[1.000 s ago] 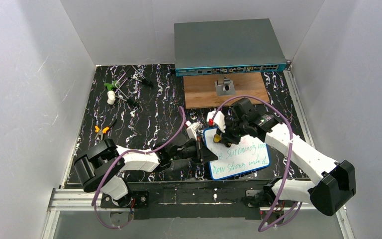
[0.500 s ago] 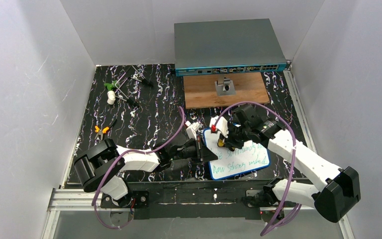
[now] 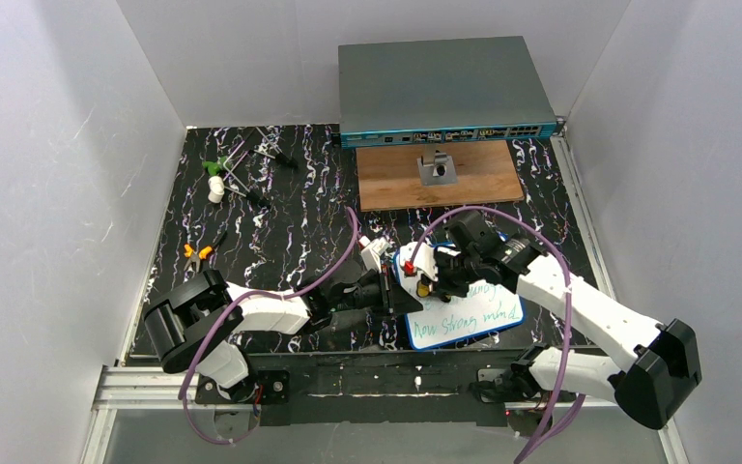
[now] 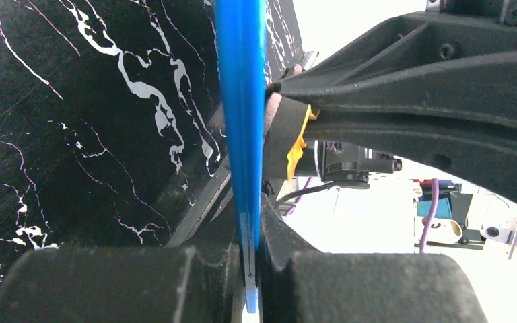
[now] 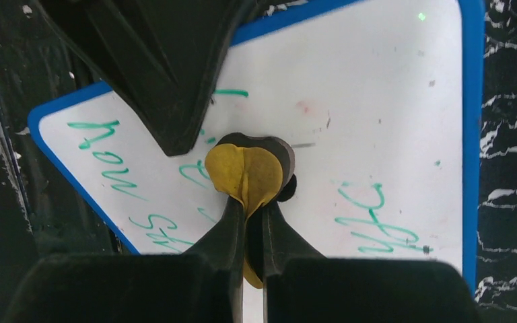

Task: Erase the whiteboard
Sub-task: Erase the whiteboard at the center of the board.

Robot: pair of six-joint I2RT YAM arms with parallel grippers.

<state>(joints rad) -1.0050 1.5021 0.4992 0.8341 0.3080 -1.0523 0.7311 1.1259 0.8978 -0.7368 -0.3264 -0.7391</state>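
Note:
The whiteboard (image 3: 466, 315) lies at the table's near middle, white with a blue rim and green handwriting. My left gripper (image 3: 392, 291) is shut on its left edge; in the left wrist view the blue rim (image 4: 241, 101) runs edge-on between the jaws of the gripper (image 4: 249, 225). My right gripper (image 3: 427, 279) is shut on a yellow eraser pad (image 5: 246, 168) with a dark underside. The pad is pressed on the board (image 5: 377, 94) near its upper left. Green writing shows on both sides of the pad. The pad also shows in the left wrist view (image 4: 299, 142).
A large grey box with ports (image 3: 442, 89) stands at the back. A wooden board (image 3: 396, 184) with a small metal bracket (image 3: 436, 168) lies in front of it. Orange-handled pliers (image 3: 196, 252) and small green and white tools (image 3: 216, 180) lie at the left.
My right gripper has slid the pad a little nearer across the board's upper part. The left gripper has kept its hold and has not moved.

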